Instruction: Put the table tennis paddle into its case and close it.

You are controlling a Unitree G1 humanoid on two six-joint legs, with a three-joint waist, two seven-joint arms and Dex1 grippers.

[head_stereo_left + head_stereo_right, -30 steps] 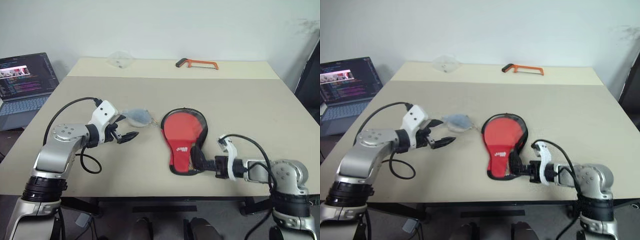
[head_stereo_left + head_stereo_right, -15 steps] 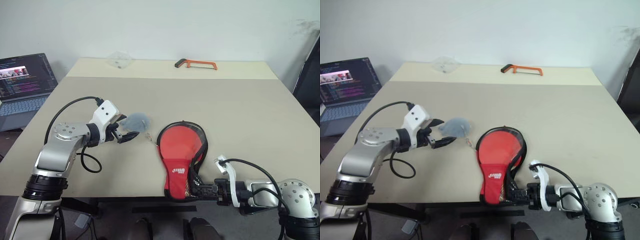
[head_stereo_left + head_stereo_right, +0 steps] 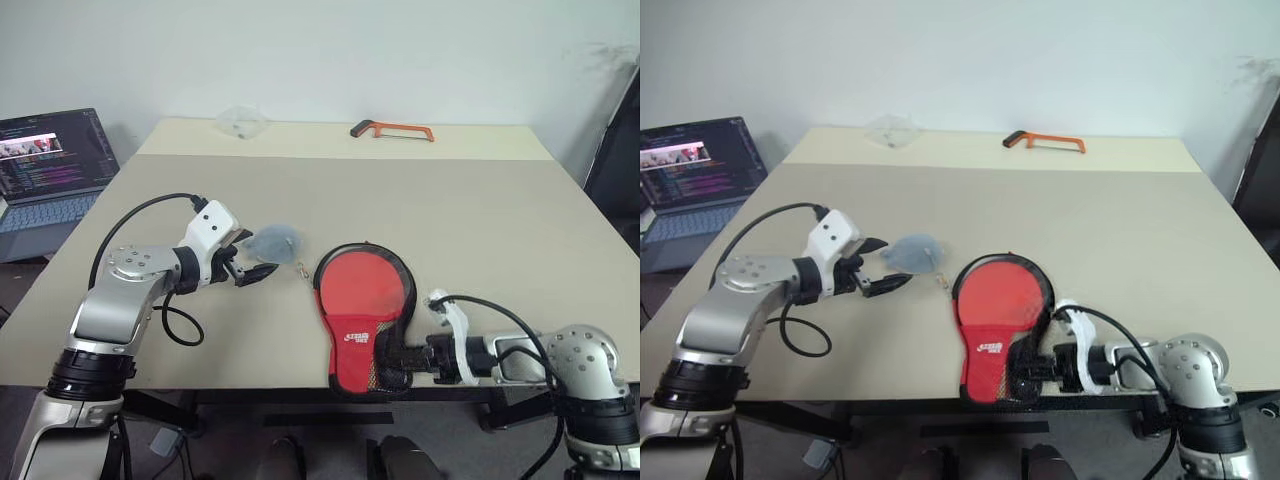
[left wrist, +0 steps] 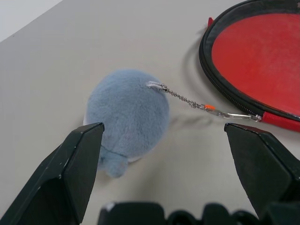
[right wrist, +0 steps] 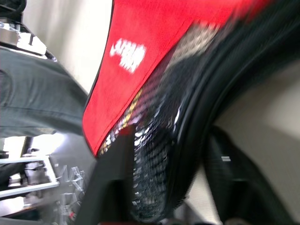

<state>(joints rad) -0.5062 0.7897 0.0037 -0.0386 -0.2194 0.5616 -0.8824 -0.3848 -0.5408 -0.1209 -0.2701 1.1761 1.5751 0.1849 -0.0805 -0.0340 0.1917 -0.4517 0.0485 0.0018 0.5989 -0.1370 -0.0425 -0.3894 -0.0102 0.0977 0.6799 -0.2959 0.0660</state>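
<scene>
On the left, the left gripper (image 3: 256, 270) is spread wide open and holds nothing; a grey fluffy ball (image 4: 127, 112) lies on the table beyond its fingertips. The case (image 3: 362, 318) lies at the table's (image 3: 480, 215) near edge, with unreadable white lettering. The right gripper (image 3: 396, 358) is at its mesh end; I cannot tell whether it grips.
</scene>
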